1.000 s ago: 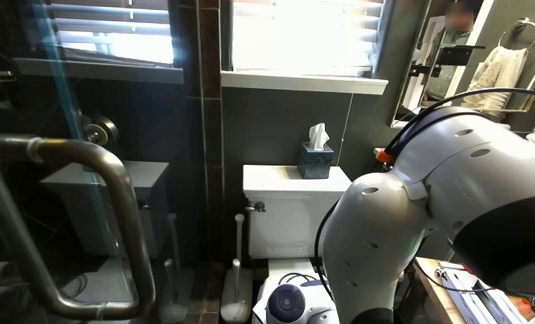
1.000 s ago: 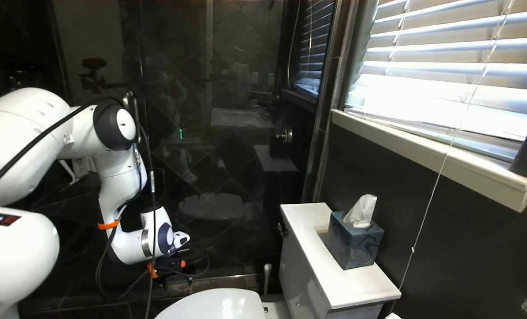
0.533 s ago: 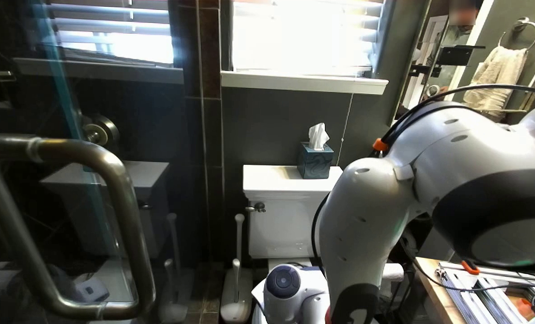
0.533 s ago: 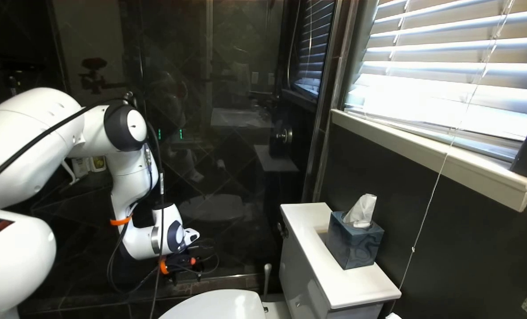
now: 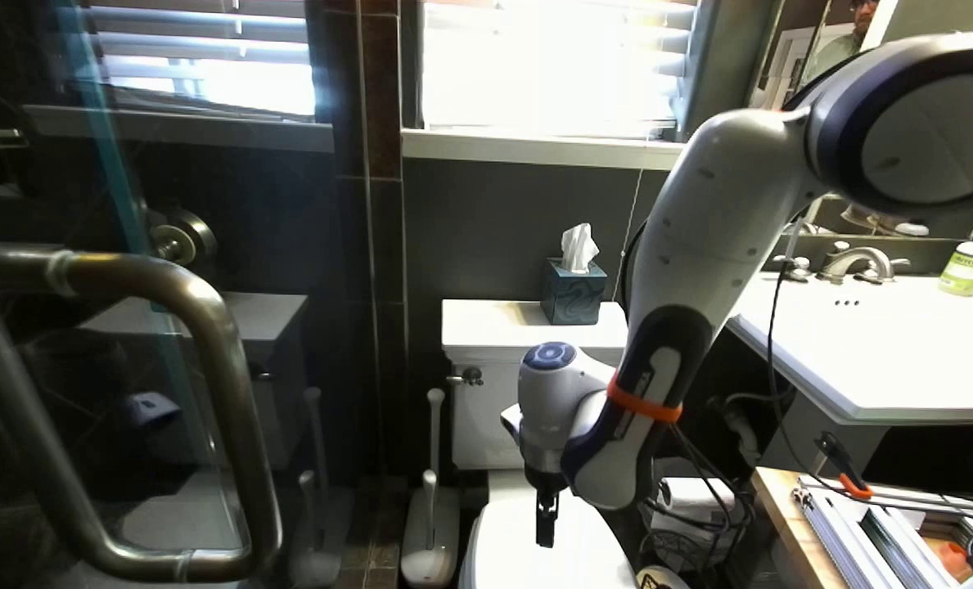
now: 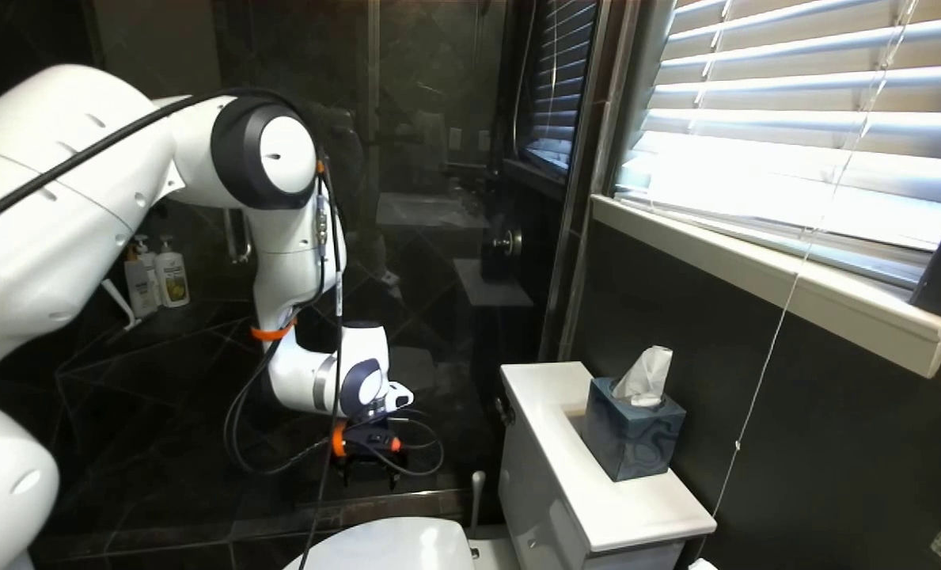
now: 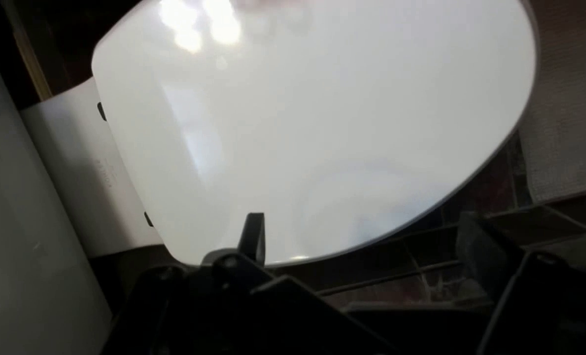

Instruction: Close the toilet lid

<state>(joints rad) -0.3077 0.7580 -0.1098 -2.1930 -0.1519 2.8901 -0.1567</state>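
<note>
The toilet lid (image 7: 322, 123) is a white, glossy oval. It lies flat, down over the bowl, and fills much of the wrist view. It also shows at the bottom of both exterior views (image 5: 506, 556) (image 6: 395, 546), cut off by the frame edge. My gripper (image 7: 364, 244) is open and empty, its black fingers spread wide. In the wrist view one fingertip overlaps the lid near its side edge and the other is over the dark floor. In the exterior views the gripper (image 5: 546, 523) (image 6: 369, 475) points down and appears above the lid's level, apart from it.
The toilet tank (image 5: 494, 327) bears a blue tissue box (image 5: 574, 293). A toilet brush (image 5: 430, 523) stands beside the toilet. A white sink (image 5: 887, 352) and a wooden surface with metal rails (image 5: 879, 532) are on one side. A glass door handle (image 5: 232, 409) is in front.
The arm has risen, and the gripper has lifted and moved toward the tank. The gripper now shows above the lid in an exterior view where it was hidden. The lid stays down.
</note>
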